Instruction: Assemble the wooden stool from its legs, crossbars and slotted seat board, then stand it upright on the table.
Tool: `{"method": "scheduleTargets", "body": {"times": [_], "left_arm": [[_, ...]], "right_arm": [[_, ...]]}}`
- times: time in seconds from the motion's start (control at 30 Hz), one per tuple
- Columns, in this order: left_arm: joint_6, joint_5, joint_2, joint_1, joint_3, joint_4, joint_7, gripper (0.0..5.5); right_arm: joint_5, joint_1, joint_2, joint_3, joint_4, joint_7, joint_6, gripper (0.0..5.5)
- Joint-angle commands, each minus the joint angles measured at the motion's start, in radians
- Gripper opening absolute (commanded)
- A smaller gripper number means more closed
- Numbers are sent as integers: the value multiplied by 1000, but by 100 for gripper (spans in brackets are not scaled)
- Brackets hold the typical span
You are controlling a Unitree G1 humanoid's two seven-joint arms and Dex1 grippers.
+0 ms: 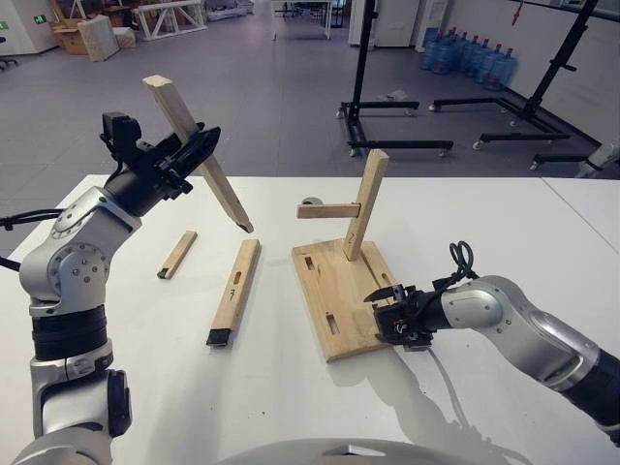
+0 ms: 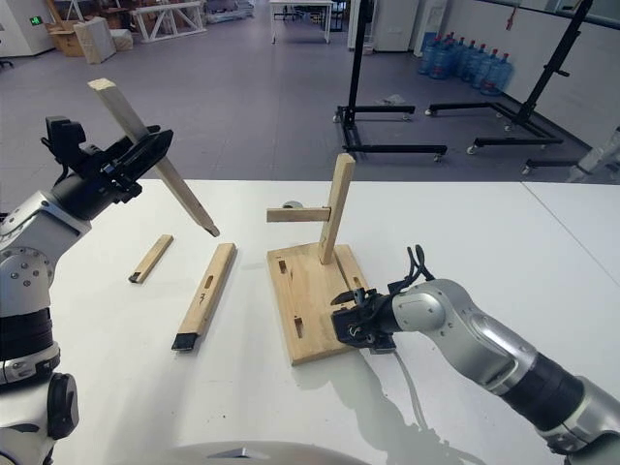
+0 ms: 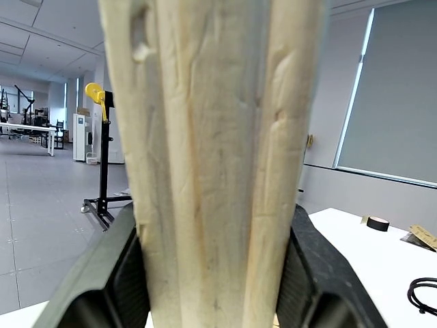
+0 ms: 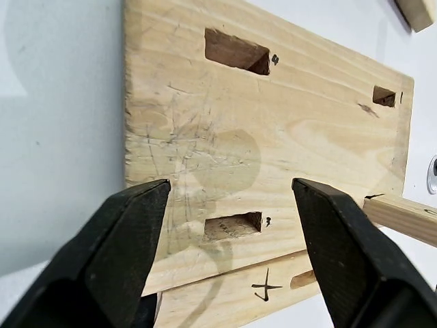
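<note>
The slotted seat board (image 1: 329, 295) lies flat in the middle of the table. One leg (image 1: 367, 199) stands upright in its far right slot, and a crossbar (image 1: 327, 209) juts from that leg toward the left. My left gripper (image 1: 190, 153) is raised over the table's left side, shut on a second leg (image 3: 212, 164) that slants down toward the centre. My right gripper (image 4: 229, 205) hovers open at the board's near right edge, its fingers (image 4: 130, 239) straddling a slot. A marked wooden piece (image 4: 239, 294) lies along that edge.
A long leg (image 1: 235, 288) and a short crossbar (image 1: 177, 254) lie on the table left of the board. A tape roll (image 1: 311, 203) sits behind the upright leg. Black metal stands (image 1: 392, 102) occupy the floor beyond the table's far edge.
</note>
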Motion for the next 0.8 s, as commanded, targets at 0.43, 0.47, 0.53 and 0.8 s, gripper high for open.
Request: {"method": "scheduleTargets", "body": {"times": [0.43,0.47,0.53,0.8], "left_arm": [[162,-109,-10,14,-17,22,-61,202],[187,-136,-21,-4,-15,67,-85,202],[177,-131,-33,-29,-28,146,-141,202],[48,-36,-95,-239,-28,664,-374,202]], "right_arm": [[204,-203,112,-252,-23,145,239,332],[226,-206,122,-281,-12,135,258,332],[260,-197,136,-322,2,119,288,332],[350,-188,180,-338,-15,101,368,332]]}}
